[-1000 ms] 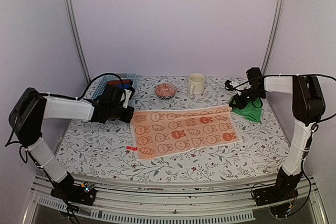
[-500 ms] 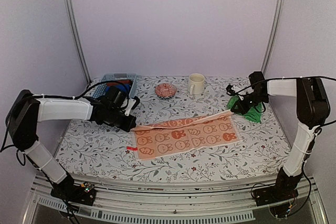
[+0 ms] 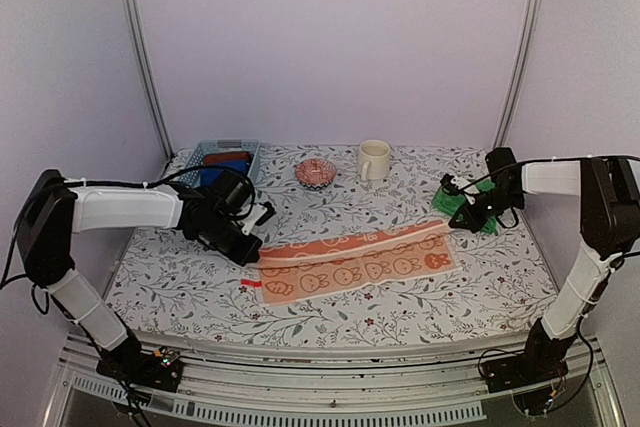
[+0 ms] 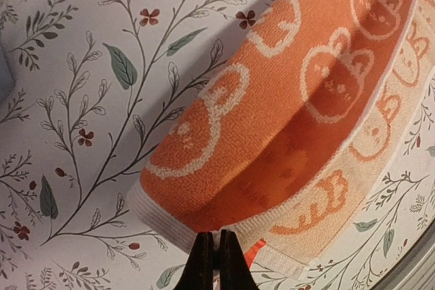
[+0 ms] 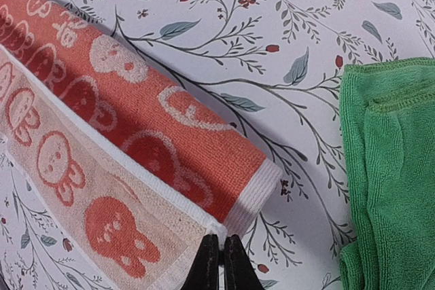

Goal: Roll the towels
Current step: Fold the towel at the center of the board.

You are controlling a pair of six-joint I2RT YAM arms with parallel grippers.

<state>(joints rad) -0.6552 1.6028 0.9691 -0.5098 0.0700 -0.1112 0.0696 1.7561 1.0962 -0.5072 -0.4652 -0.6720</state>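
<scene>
The big flowery table point(image 3: 180, 277) holds the orange towel point(image 3: 350, 269) right in its middle. The towel's long side runs from about 8 o'clock to 2 o'clock across the table, so the left end sits a bit closer to the arms than the right end. Its far edge is folded over toward 6 o'clock and makes a long soft hump on top of the flat part. The green towel point(image 5: 391, 168) lies bunched at the 3 o'clock end, just beside the orange one and not touching it. The left pincer point(image 4: 212, 242) is squeezed tight on the folded edge's corner at the 8 o'clock end. The right pincer point(image 5: 216, 242) is squeezed tight on the corner at the 2 o'clock end. Each arm has the corner nearest to it. I think both must pull toward 6 o'clock together, or the roll will go crooked.
</scene>
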